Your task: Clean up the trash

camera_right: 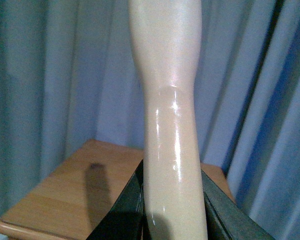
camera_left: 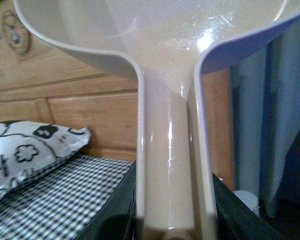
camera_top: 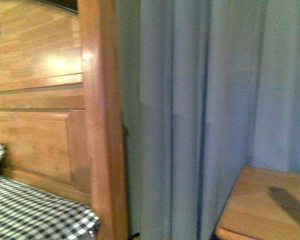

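Observation:
No wad of tissue paper shows in any view. In the left wrist view my left gripper [camera_left: 172, 220] is shut on the handle of the beige dustpan [camera_left: 165, 60], whose scoop fills the top of the picture and looks empty. In the right wrist view my right gripper [camera_right: 172, 210] is shut on the glossy beige brush handle [camera_right: 167, 100], held upright in front of the curtain. Neither gripper shows in the front view.
A wooden headboard [camera_top: 45, 100] and the bed's black-and-white checked sheet [camera_top: 30, 207] lie at the left; a patterned pillow [camera_left: 25, 150] rests on the sheet. Blue-grey curtains [camera_top: 205, 100] hang ahead. A wooden nightstand [camera_top: 260, 210] stands at the lower right, also in the right wrist view [camera_right: 75, 190].

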Available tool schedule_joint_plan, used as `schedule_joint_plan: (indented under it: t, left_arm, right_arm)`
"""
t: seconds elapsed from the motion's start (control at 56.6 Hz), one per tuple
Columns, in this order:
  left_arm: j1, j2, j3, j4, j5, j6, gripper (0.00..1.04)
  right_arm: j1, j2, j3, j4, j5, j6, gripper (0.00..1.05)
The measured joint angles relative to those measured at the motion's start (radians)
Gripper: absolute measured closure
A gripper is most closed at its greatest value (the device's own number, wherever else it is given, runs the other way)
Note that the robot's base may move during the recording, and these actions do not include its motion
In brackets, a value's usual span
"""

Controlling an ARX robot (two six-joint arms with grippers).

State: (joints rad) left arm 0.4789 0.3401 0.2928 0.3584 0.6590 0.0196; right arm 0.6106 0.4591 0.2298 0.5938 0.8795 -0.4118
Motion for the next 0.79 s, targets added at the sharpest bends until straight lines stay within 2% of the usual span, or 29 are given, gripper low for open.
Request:
schedule_joint_plan:
  t: [0.795]
  left_arm:
    - [0.002, -0.001, -0.002, -0.001, -0.004, -0.003, 0.78]
  right_arm:
    - [0.000, 0.000, -0.006, 0.000, -0.007, 0.000, 0.84]
